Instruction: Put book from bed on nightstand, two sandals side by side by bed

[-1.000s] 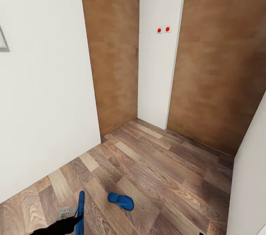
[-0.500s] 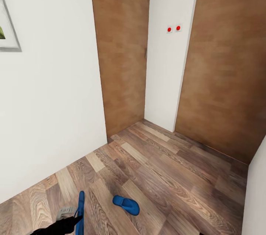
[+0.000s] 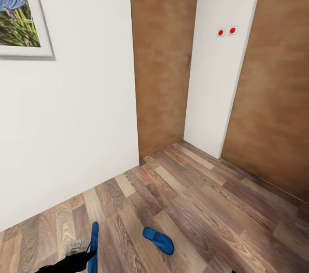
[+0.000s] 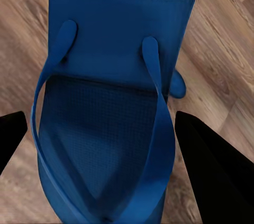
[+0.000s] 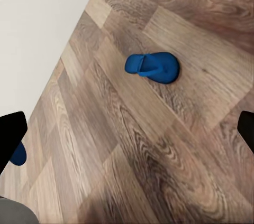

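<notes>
1. White walls (image 3: 77,127) and two brown wood doors (image 3: 165,58) around a corner of wood-plank floor (image 3: 206,213); framed picture (image 3: 19,7) hung on the left wall.
2. Two red dots (image 3: 226,31) on the narrow wall strip between the doors.
3. Left gripper (image 4: 100,145) clamped on one blue sandal (image 4: 114,76), held on edge above the floor at the lower left of the head view.
4. Second blue sandal (image 3: 158,240) flat on the planks, near the held one.
5. Right gripper (image 5: 127,134) spread wide above the floor, nothing between the fingers.
</notes>
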Available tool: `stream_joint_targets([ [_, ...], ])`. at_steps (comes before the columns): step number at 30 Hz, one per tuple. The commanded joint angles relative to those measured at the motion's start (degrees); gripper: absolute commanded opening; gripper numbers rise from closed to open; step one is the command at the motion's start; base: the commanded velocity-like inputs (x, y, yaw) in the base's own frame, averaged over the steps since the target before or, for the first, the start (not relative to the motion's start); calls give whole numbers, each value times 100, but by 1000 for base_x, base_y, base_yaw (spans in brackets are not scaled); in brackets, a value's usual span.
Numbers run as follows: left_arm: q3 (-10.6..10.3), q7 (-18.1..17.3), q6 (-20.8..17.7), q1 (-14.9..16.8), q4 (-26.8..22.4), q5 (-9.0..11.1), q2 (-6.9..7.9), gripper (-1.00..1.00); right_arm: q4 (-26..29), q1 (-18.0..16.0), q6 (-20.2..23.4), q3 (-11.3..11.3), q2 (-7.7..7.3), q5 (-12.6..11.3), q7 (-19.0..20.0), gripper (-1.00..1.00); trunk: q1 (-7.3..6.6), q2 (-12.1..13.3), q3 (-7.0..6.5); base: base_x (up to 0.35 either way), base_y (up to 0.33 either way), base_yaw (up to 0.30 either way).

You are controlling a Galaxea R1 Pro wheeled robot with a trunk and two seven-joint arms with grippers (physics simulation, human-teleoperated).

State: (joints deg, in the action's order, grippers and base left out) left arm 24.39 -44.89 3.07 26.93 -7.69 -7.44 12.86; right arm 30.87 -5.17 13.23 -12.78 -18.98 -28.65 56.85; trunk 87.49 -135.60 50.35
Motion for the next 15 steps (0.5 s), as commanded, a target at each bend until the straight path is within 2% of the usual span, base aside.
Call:
stream_joint_targets([
  [1, 43, -19, 36, 6, 4, -64, -1, -100, -2, -1, 57, -5, 0, -45, 16, 100, 1, -2, 6, 181, -166, 219],
  [8, 47, -19, 36, 6, 4, -65, -2, -100, -2, -1, 57, -5, 0, -45, 19, 100, 1, -2, 6, 204, -170, 61],
  [15, 48, -19, 36, 6, 4, -64, 2, -100, -2, -1, 57, -5, 0, -45, 19, 100, 1, -2, 6, 80, -29, 3],
])
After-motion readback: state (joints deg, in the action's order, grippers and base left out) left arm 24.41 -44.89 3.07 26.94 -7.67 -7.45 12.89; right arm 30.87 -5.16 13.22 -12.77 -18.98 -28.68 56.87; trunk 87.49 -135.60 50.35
